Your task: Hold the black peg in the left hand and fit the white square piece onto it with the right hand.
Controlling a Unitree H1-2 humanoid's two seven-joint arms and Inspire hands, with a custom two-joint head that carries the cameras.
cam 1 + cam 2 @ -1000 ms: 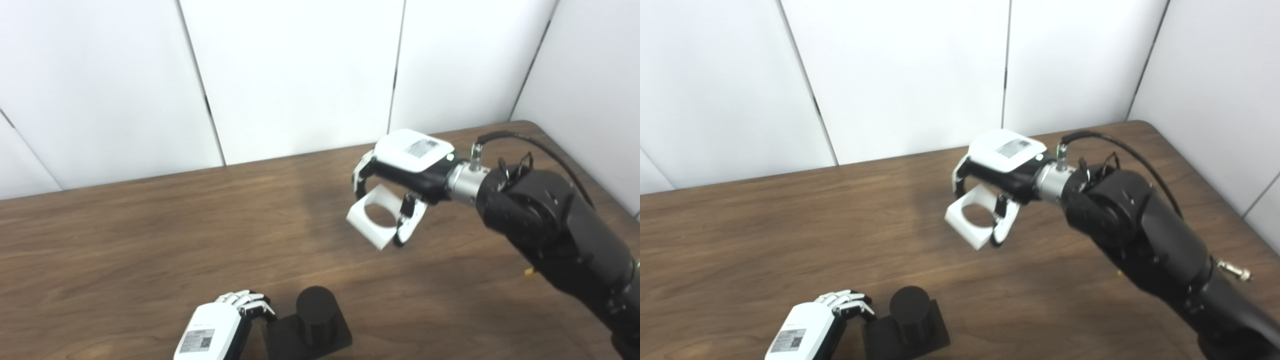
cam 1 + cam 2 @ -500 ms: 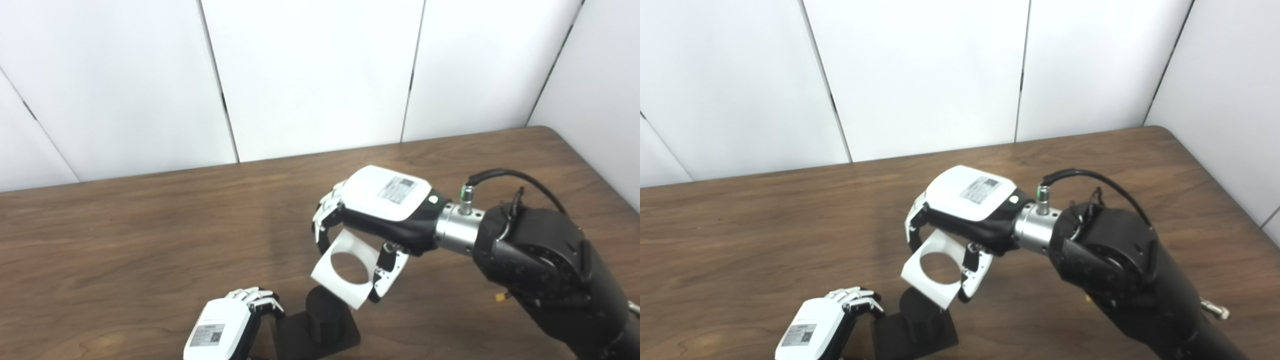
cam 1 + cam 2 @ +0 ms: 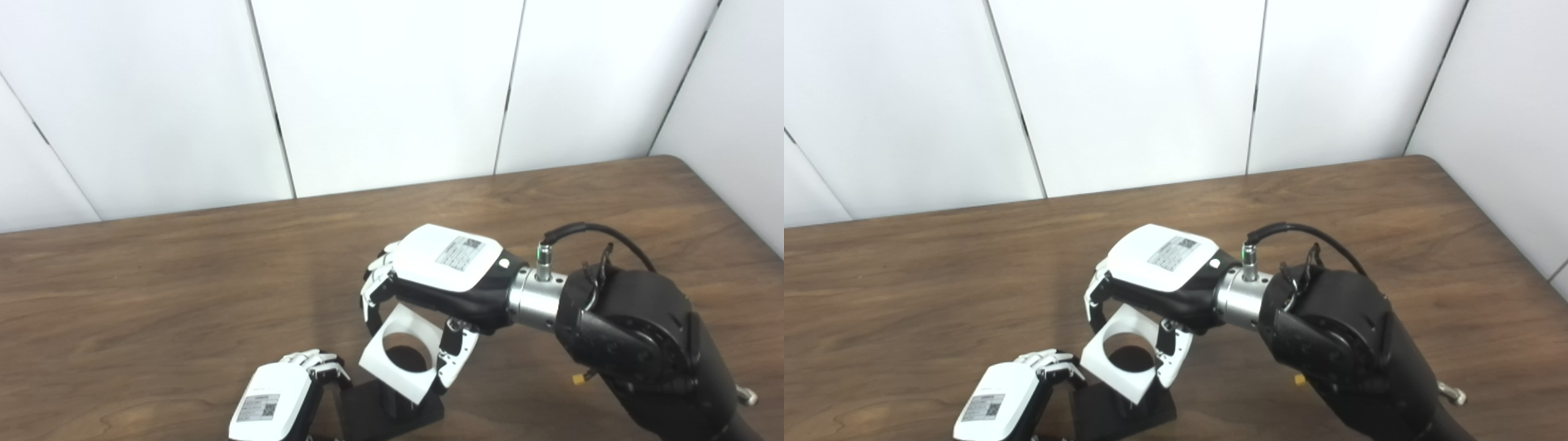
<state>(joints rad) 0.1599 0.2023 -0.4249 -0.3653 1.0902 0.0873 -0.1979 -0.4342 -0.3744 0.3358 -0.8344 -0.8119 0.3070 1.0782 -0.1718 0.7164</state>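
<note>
While our left hand (image 3: 275,401) braces the black peg (image 3: 401,358) near the surface's (image 3: 153,294) edge, our right hand (image 3: 429,288) pinches the white square (image 3: 398,355) over it. From the right eye, this stiff, light-looking piece (image 3: 1121,358) seems best held by its edges.

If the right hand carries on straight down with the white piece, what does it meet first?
Most likely the black peg. The right hand holds the white square piece tilted just above it, and the peg's dark top shows through the hole. Depth is unclear, so the rim may catch the peg.
</note>
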